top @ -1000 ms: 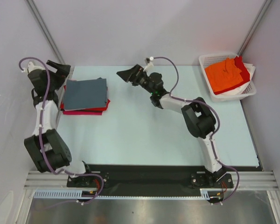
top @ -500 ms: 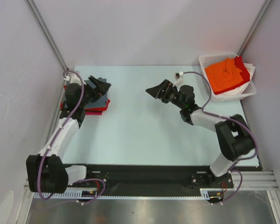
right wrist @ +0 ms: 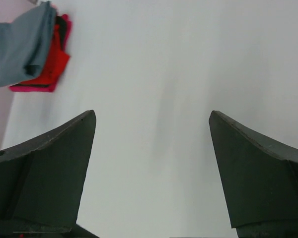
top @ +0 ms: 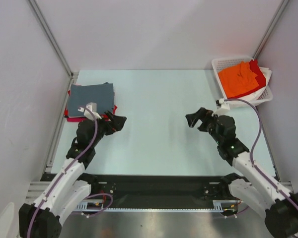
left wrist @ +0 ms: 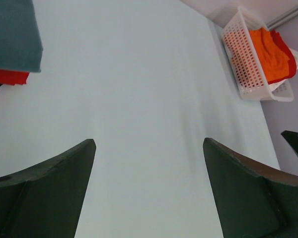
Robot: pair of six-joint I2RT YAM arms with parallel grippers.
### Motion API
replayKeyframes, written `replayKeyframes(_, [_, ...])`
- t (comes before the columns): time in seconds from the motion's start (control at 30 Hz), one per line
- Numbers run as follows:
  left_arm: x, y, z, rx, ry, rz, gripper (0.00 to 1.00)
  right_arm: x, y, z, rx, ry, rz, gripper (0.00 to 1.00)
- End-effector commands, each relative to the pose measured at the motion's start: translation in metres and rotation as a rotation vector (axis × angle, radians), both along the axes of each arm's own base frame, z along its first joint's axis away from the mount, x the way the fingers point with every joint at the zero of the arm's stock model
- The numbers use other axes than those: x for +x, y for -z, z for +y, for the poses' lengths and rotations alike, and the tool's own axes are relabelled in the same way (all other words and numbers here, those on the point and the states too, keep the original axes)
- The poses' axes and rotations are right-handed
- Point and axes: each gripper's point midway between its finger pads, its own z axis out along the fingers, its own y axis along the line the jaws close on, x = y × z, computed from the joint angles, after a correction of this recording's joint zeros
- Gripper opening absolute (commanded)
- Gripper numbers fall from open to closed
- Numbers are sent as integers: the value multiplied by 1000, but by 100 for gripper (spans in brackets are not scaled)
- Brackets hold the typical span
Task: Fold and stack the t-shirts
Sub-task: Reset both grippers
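I see a flat slate-grey tee (top: 92, 94) atop red ones (right wrist: 54, 64) — orange cloth (top: 238, 79) crumpled in a white lattice basket (left wrist: 238, 59); all jaws apart.

No text, label, brand, number or sign readable for you in any view. Grey t-shirt (top: 92, 95) on top of stack, orange t-shirt (top: 237, 79) in basket (top: 251, 100), worktop (top: 159, 99): plain surfaces, no print you can read. White strips (top: 64, 205) along near edge: any marking too small to tell.
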Motion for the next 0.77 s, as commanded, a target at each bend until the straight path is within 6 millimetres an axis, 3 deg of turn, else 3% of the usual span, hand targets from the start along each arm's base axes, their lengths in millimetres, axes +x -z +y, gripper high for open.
replayKeyframes(0.0, [-15, 17, 14, 96, -22, -26, 95, -25, 25, -51, -167, 154, 37, 100])
replayKeyframes(0.03, [-19, 21, 14, 99, -20, -27, 96, -32, 30, -61, -186, 189, 46, 100])
replayKeyframes(0.07, [-26, 38, 16, 124, -9, -3, 97, -37, 31, -65, -181, 205, 37, 100])
replayKeyframes(0.1, [-31, 34, 14, 122, 13, -35, 99, -45, 40, -71, -165, 224, 26, 100])
replayKeyframes(0.17, [-38, 44, 16, 153, 28, -43, 100, -49, 50, -83, -143, 290, 8, 100])
replayKeyframes(0.23, [-43, 41, 16, 159, 44, -83, 100, -55, 60, -89, -110, 324, -7, 100])
replayKeyframes(0.37, [-49, 70, 26, 174, 2, -67, 100, -59, 61, -94, -80, 352, -30, 100])
replayKeyframes(0.73, [-50, 65, 24, 173, 13, -81, 100, -52, 70, -98, -79, 406, 45, 100])
